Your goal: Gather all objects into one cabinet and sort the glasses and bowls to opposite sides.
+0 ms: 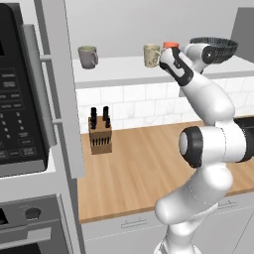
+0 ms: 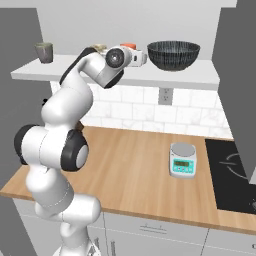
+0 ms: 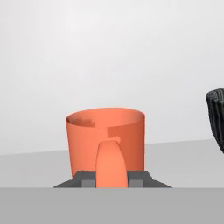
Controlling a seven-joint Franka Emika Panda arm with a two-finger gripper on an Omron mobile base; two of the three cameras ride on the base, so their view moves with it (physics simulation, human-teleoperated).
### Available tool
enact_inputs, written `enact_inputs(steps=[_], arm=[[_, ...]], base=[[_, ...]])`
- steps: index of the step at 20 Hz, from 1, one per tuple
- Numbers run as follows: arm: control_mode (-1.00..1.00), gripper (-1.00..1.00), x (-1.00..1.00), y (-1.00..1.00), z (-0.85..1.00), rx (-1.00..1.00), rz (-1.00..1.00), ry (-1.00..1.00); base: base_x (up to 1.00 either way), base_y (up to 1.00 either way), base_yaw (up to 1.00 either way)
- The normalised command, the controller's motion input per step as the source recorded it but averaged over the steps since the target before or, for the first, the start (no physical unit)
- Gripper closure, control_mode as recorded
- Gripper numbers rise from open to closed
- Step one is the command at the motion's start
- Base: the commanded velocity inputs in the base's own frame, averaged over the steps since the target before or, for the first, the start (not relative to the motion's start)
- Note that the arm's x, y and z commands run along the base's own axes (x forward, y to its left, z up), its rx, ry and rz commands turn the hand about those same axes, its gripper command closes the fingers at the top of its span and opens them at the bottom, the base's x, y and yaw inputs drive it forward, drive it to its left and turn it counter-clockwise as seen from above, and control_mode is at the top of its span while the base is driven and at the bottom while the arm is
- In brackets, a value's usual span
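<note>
Up on the cabinet shelf (image 1: 119, 74), left to right: grey mug (image 1: 88, 56), beige mug (image 1: 151, 55), orange mug (image 3: 105, 140) with gripper (image 3: 112, 179) clamped on its handle, then black bowl (image 2: 173, 54) just beside.

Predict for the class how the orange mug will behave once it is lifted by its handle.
The orange mug looks rigid, so the handle should not flex. Gripped off-centre at the handle, it may swing or tilt. Its smooth surface could slip between the fingers.
</note>
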Motion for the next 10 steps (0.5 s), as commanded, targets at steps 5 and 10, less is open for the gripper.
enact_inputs(steps=[5, 10], arm=[[-1.0, 1.0, -0.7, -0.22, 0.0, 0.0, 0.0, 0.0], [-1.0, 1.0, -0.74, -0.11, 0.07, 0.0, 0.01, 0.0]], base=[[0.0, 0.0, 0.0], [0.0, 0.0, 0.0]])
